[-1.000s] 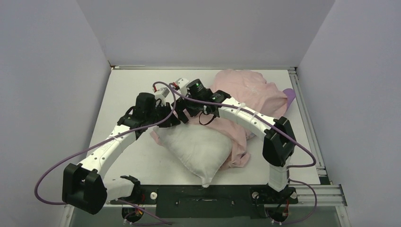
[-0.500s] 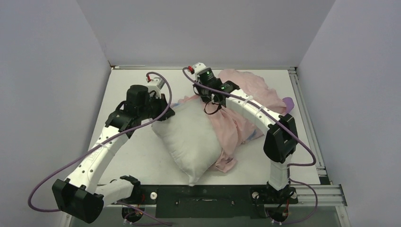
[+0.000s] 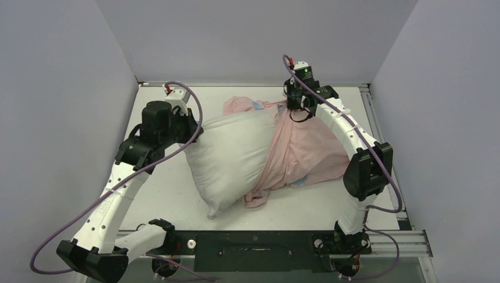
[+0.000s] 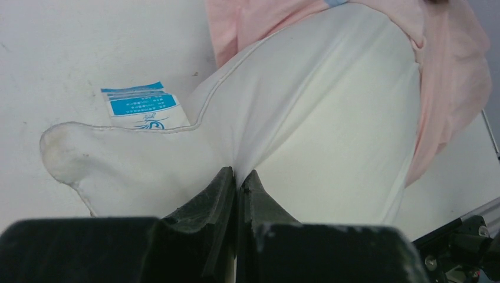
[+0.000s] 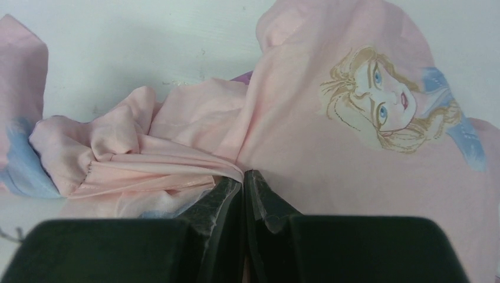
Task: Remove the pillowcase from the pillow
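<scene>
Now, pillow [image 3: 227, 153]: plain white and plump, lying slantwise on the table [image 3: 165, 194], most of it bare, its near corner pointing toward the arm bases.
Care tag [image 4: 144, 106]: blue and white, sewn at the pillow's seam near its left corner.
Left gripper [image 4: 239, 177]: at the pillow's left edge, jaws pressed together on a pinched fold of the white pillow fabric beside that corner.
Pillowcase [image 3: 306, 144]: pale pink side outward, bunched over the pillow's right side and far right corner, the rest spread on the table to the pillow's right.
Face print [image 5: 377, 100]: a blonde cartoon girl's face showing through the pink cloth, on the part lying right of the pillow.
Right gripper [image 5: 243, 177]: beyond the pillow's far right corner, jaws clamped tight on a gathered ridge of the pink pillowcase cloth.
</scene>
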`<state>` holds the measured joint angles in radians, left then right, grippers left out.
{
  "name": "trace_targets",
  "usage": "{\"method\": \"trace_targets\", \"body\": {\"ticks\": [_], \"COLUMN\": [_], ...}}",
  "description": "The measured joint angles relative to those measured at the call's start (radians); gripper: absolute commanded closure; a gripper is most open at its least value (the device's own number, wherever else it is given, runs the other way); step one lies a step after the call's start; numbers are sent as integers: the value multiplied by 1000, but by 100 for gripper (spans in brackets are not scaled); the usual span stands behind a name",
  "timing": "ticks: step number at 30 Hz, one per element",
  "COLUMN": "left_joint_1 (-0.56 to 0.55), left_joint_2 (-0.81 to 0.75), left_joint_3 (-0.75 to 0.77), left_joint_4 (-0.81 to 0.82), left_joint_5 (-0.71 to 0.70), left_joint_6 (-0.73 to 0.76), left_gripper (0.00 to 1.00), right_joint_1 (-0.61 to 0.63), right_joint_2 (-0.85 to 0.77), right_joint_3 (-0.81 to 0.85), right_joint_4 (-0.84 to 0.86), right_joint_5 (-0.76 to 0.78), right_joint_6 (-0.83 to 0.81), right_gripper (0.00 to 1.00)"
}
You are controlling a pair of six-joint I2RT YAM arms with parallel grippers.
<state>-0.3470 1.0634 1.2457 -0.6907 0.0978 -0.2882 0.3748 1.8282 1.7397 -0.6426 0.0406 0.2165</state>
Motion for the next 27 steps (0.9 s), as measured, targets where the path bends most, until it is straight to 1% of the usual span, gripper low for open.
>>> {"method": "trace_targets", "body": {"ticks": [3,6,8,9,10,11,13,15,18,21,23,26,27], "left_joint_1": [6,33,48,55,57,59,61,61,58,21,-34,-131,-161], "left_joint_2": [1,27,59,78,93,108,126,133,136,127,104,53,36], "left_joint_3": [-35,-103,-144,-163,-170,-171,-169,-158,-114,-59,-47,-44,-44], "left_joint_4": [10,21,48,64,72,79,100,102,89,89,88,72,68], "left_joint_5": [-63,-103,-112,-113,-113,-113,-113,-117,-121,-136,-155,-169,-171], "left_joint_6": [3,5,5,5,5,6,15,29,50,80,97,120,124], "left_gripper": [100,100,100,98,92,81,65,55,47,42,39,28,26], "right_joint_1": [-14,-16,-18,-20,-21,-21,-18,-12,0,14,29,61,73], "right_joint_2": [-7,-7,-4,-2,2,5,11,18,18,7,-17,-79,-108], "right_joint_3": [-39,-107,-143,-151,-152,-151,-147,-132,-113,-108,-110,-127,-136], "right_joint_4": [18,89,130,143,151,160,174,180,179,180,175,166,163], "right_joint_5": [-68,-154,-196,-213,-226,-237,-252,-260,-273,-277,-275,-262,-256], "right_joint_6": [31,53,64,69,73,77,83,84,85,88,88,88,88], "right_gripper": [95,94,90,87,84,78,69,61,49,37,31,23,21]}}
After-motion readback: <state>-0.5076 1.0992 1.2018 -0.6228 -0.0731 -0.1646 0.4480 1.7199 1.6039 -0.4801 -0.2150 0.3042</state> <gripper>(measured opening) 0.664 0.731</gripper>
